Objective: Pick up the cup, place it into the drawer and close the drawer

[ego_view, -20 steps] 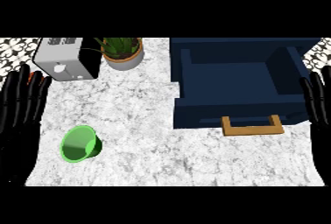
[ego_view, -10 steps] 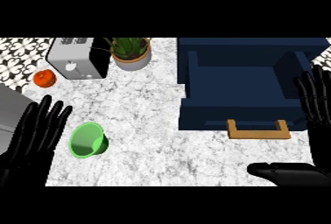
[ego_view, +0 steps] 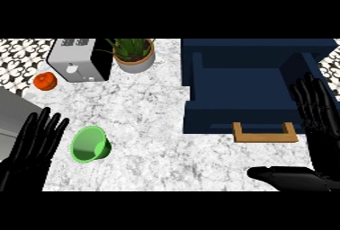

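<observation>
Looking down from the head, the green cup [ego_view: 90, 143] lies tipped on the counter [ego_view: 159, 134] just beside the spread-fingered left hand [ego_view: 33, 146], which should probably curl round its wall, while the right hand [ego_view: 319, 117] rests flat-fingered by the open drawer [ego_view: 249, 90].

The cup [ego_view: 90, 144] is bright green. The table [ego_view: 153, 117] is white marble with grey veins. The drawer [ego_view: 249, 87] is dark navy blue with a tan wooden handle [ego_view: 264, 134]. The toaster [ego_view: 78, 59] is silver-grey, the pot [ego_view: 135, 64] grey with green leaves. At 9 o'clock sits an orange-red fruit [ego_view: 44, 81]. Both hands are black.
</observation>
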